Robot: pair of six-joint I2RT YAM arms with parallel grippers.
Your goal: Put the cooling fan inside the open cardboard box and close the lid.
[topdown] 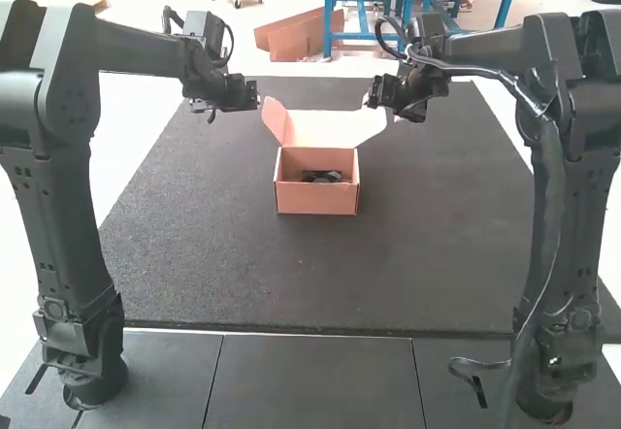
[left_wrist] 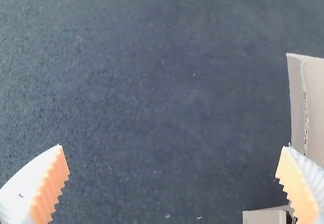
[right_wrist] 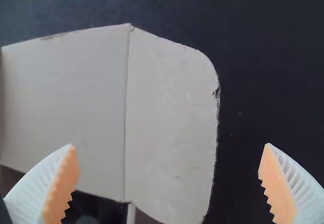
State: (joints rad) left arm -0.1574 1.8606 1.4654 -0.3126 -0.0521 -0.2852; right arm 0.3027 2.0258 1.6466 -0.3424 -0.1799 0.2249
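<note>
Flanked the raised lid (topdown: 321, 124) with left gripper (topdown: 255, 94) and right gripper (topdown: 372, 96) spread wide, fan (topdown: 320, 175) boxed below; needed an even forward push along its top edge.

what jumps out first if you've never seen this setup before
The pale cardboard box in the middle of the dark mat draws the eye first, with its lid raised open and the black cooling fan lying inside. The left gripper and right gripper hover open, one on either side of the raised lid.
</note>
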